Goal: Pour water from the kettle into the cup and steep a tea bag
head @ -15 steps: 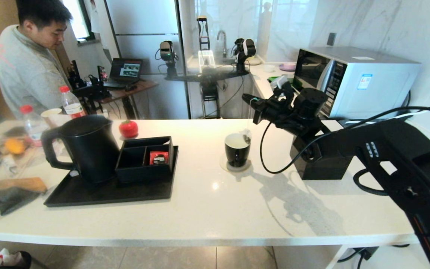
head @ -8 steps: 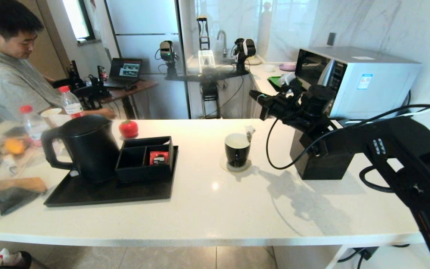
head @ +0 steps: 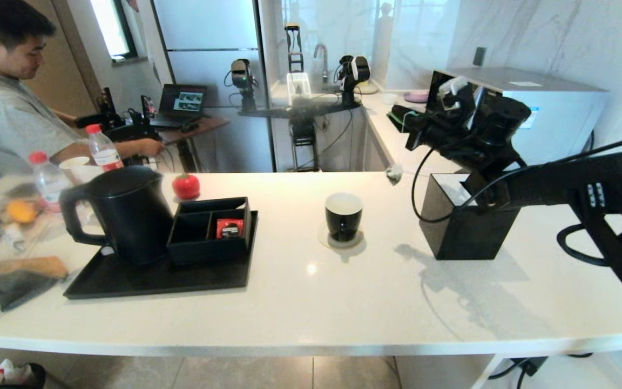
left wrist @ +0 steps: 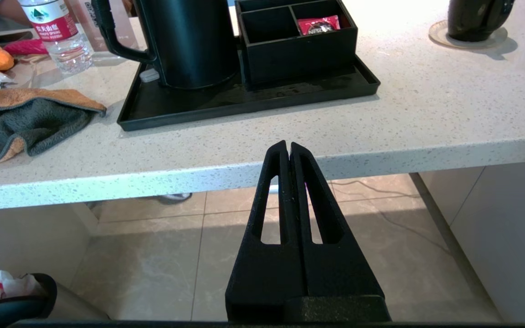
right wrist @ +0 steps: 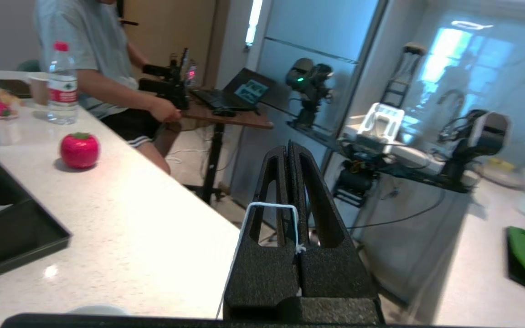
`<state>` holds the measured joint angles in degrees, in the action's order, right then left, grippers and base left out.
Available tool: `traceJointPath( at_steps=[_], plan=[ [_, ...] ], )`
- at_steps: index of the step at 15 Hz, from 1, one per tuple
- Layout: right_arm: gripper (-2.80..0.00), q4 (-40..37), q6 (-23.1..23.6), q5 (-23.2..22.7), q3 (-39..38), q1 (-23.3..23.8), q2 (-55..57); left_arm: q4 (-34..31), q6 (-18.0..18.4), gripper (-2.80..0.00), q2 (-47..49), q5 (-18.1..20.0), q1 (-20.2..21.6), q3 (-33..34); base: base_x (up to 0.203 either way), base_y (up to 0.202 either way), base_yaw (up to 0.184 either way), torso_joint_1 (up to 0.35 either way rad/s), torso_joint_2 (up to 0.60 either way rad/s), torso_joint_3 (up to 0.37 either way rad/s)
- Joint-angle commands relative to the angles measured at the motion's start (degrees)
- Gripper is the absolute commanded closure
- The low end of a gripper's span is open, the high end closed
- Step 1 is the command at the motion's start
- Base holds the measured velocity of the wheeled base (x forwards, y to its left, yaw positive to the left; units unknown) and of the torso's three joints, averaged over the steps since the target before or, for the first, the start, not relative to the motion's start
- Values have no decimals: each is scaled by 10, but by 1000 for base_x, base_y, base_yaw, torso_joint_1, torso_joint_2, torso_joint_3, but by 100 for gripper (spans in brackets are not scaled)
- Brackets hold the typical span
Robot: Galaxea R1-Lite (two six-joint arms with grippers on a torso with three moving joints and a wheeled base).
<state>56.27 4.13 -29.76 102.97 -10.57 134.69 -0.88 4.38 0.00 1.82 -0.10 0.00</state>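
Note:
The black kettle (head: 122, 213) (left wrist: 189, 41) stands on a black tray (head: 154, 278) at the left. Mid-counter, the small black cup (head: 343, 216) (left wrist: 476, 18) sits on a round coaster. My right gripper (head: 396, 115) (right wrist: 288, 148) is raised behind and to the right of the cup, near the counter's far edge. It is shut on the tea bag's white string (right wrist: 269, 205), which loops over one finger. The tea bag (head: 393, 173) dangles below it, outside the cup. My left gripper (left wrist: 288, 146) is shut and empty, parked in front of the counter's front edge.
A white-topped black box (head: 470, 221) stands on the counter under my right arm, with a microwave (head: 532, 108) behind it. A black organizer (head: 211, 227) on the tray holds a red sachet (head: 229, 228). A red tomato-shaped object (head: 186, 186), bottles (head: 103, 148) and a cloth (head: 8, 281) lie left. A person stands far left.
My right gripper has risen and swung right and back, lifting the tea bag out of the cup and away from it. The left arm has not moved.

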Motion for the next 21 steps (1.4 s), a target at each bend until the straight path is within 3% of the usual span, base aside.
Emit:
traceJointPath(
  at_steps=[1, 5, 13, 21],
  plan=[
    [0, -10, 0, -3, 24, 29, -15, 0, 0, 0, 0, 0, 0, 0, 0, 0, 0, 0, 0, 0],
    [0, -41, -1, -3, 67, 73, -18, 0, 0, 0, 0, 0, 0, 0, 0, 0, 0, 0, 0, 0],
    [0, -71, 0, -4, 59, 134, -53, 0, 0, 0, 0, 0, 0, 0, 0, 0, 0, 0, 0, 0],
    [0, -68, 1, -5, -70, 167, -114, 0, 0, 0, 0, 0, 0, 0, 0, 0, 0, 0, 0, 0]
  ],
)
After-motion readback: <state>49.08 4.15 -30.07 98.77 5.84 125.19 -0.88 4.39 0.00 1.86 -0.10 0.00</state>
